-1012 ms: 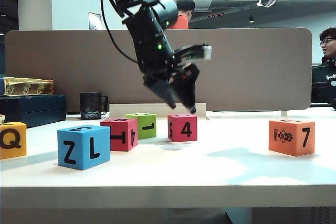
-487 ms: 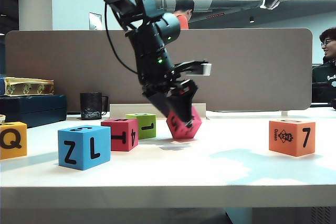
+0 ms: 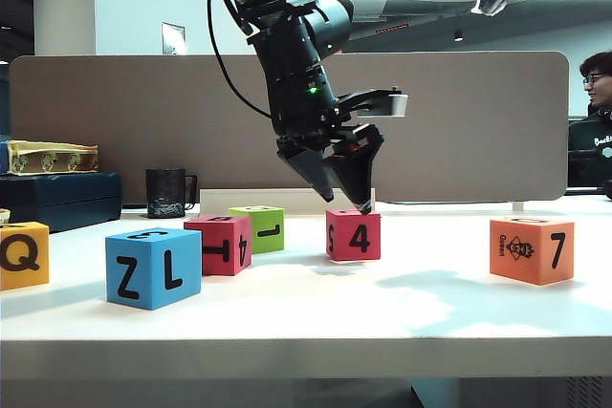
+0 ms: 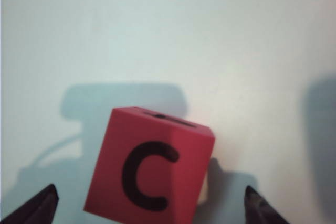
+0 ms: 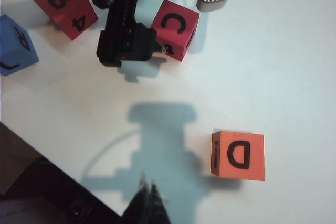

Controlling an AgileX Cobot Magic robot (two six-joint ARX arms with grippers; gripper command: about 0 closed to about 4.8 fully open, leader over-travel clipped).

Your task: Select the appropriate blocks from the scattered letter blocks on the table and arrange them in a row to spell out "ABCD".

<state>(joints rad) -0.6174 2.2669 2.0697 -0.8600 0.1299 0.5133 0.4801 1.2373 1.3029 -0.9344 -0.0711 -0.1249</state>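
- wide white table (image 3: 402, 317): carries six coloured foam letter cubes; grey partition behind it.
- pink-red foam cube (image 3: 353, 234): flat on the table near the middle of the exterior view, showing "4" on its front; left wrist view (image 4: 149, 174) shows its top face with a black "c"; right wrist view (image 5: 175, 29) shows the same "c" from above. half a second ago it was tipped on an edge between the fingers; now it sits square, slightly further right than a second ago.
- left gripper (image 3: 352, 188): hangs just above the pink-red cube, jaws spread wide, holding nothing; in the left wrist view (image 4: 149, 209) only two dark fingertips (image 4: 42, 205) show, one either side of the cube and clear of it.
- right gripper (image 5: 149, 200): seen in its own wrist view and at the top right of the exterior view, well above the table, jaws closed together, empty.
- orange foam cube (image 3: 532, 248): well to the right, "7" on the front; right wrist view (image 5: 239, 156) alone shows the "d" on top.
- red foam cube (image 3: 219, 244): left of the pink-red one, "t" and "4" showing; right wrist view (image 5: 65, 7) adds a "b" on top.
- blue foam cube (image 3: 153, 267): front left, "z" and "l".
- lime-green foam cube (image 3: 259, 227): behind the red cube.
- yellow-orange foam cube (image 3: 23, 254): at the left edge, "q".
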